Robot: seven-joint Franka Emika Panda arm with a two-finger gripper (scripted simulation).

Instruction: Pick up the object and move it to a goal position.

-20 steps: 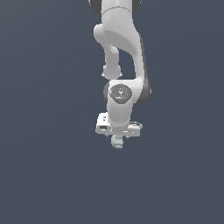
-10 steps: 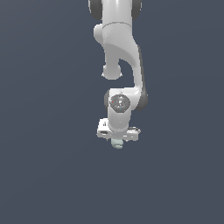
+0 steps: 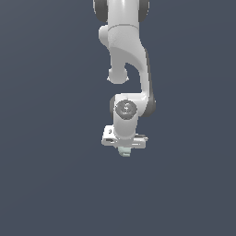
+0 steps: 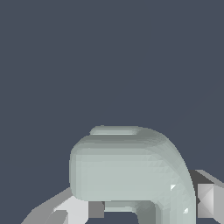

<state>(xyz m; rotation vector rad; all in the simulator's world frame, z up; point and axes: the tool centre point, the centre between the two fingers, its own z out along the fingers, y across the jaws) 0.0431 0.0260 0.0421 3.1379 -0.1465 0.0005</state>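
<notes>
In the exterior view the white arm hangs down the middle of the picture. My gripper [image 3: 123,151] points downward at its lower end. It is shut on the object [image 3: 124,151], a small pale grey-green rounded lump of which only a bit peeks out below the hand. In the wrist view the object [image 4: 131,168] fills the lower middle, close to the camera, rounded with a notch on its near side. It sits between my fingers [image 4: 204,199], one on each side of it. The object still rests on the surface.
A plain dark blue-grey background [image 3: 46,138] surrounds the arm in both views. No other object, container or edge shows.
The arm has stretched downward and the gripper, still holding the object, has moved a little lower.
</notes>
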